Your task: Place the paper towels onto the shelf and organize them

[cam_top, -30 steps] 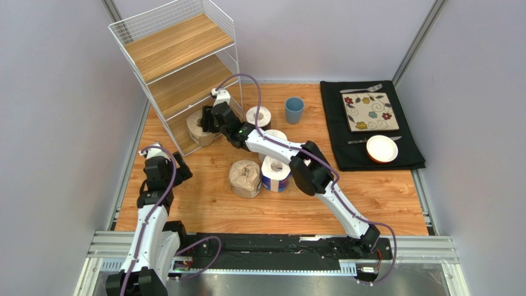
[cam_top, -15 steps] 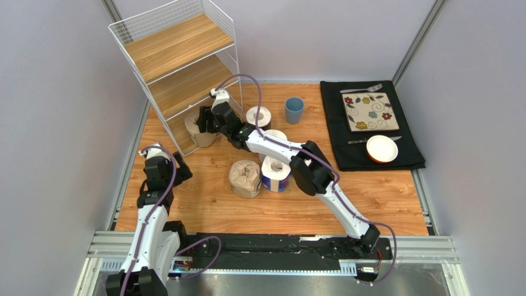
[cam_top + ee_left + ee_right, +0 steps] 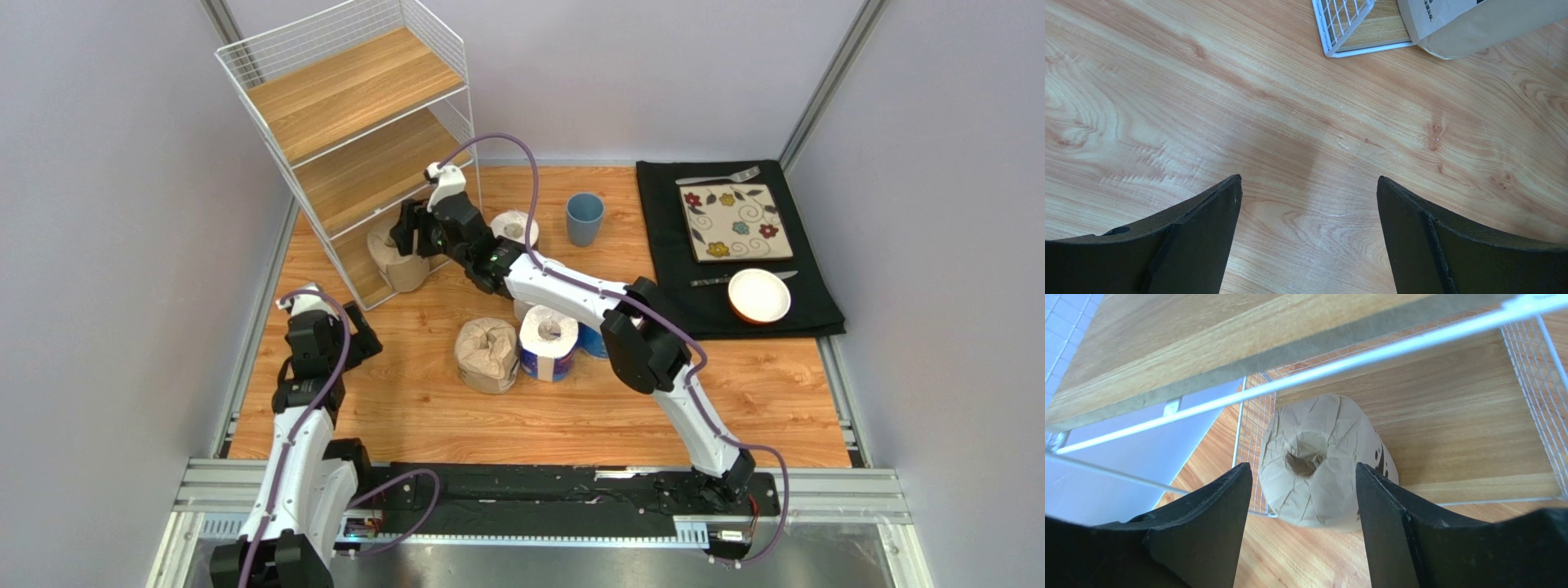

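At 11 o'clock, right gripper [image 3: 1303, 470] jaws wide, straddling brown roll [image 3: 1321, 447] at shelf [image 3: 1468, 425] bottom edge; left gripper [image 3: 1309, 184] wide, empty.

Left claw [image 3: 1308, 179] wide apart over wooden table [image 3: 1229, 92]; shelf [image 3: 1344, 27] corner and seemingly a brown-wrapped roll [image 3: 1475, 21] beyond.

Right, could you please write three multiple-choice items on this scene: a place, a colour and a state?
1. The brown roll between the fingers of the right end effector sits: A) on the top tier B) at the bottom tier of the shelf C) on a chair.
2. The cup is: A) red B) blue C) green.
3. The left end effector is: A) open, empty B) shut on a roll C) shut on the cup.
Answers: B, the shelf's boards overhang it; B, seen overhead; A, only bare table between its fingers.
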Controlling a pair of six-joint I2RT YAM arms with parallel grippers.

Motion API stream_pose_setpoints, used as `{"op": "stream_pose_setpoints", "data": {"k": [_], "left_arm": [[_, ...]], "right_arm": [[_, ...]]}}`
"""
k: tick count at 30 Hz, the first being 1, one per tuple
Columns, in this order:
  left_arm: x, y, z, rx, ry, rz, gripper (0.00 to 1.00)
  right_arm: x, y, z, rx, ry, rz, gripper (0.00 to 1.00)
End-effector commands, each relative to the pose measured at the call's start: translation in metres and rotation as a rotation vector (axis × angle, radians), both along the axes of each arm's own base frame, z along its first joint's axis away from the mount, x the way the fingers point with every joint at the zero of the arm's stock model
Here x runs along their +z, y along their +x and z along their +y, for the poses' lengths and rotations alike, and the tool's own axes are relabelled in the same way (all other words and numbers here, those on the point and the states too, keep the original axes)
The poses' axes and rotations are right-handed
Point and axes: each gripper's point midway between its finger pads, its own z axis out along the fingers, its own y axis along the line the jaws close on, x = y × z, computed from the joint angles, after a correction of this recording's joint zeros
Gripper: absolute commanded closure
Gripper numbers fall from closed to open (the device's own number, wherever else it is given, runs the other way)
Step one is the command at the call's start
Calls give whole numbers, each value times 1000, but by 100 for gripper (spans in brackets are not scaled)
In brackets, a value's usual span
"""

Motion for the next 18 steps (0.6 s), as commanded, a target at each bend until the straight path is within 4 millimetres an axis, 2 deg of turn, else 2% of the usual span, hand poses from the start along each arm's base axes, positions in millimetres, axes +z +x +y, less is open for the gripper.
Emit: {"op": "stream_pose_setpoints", "data": {"k": [1,2,3,9,14,18], "left_arm": [[0,1,3,14,-2,-4,11],[0,1,3,14,-2,-4,11],[0,1,3,14,-2,-4,11],[0,1,2,13,-3,-3,11],[0,1,2,13,-3,-3,11],[0,1,2,13,-2,-4,11]], "right_arm": [[43,-15,-11,16,54,-60,34],[49,-17,-16,15,57,-68,34],[30,-21,-20,20,26,-45,33],[3,-35,-35,32,-25,-8,34],[-20,-37,-34,43,-72,28,33],[-36,-29,-28,31,-103,51,33]]}}
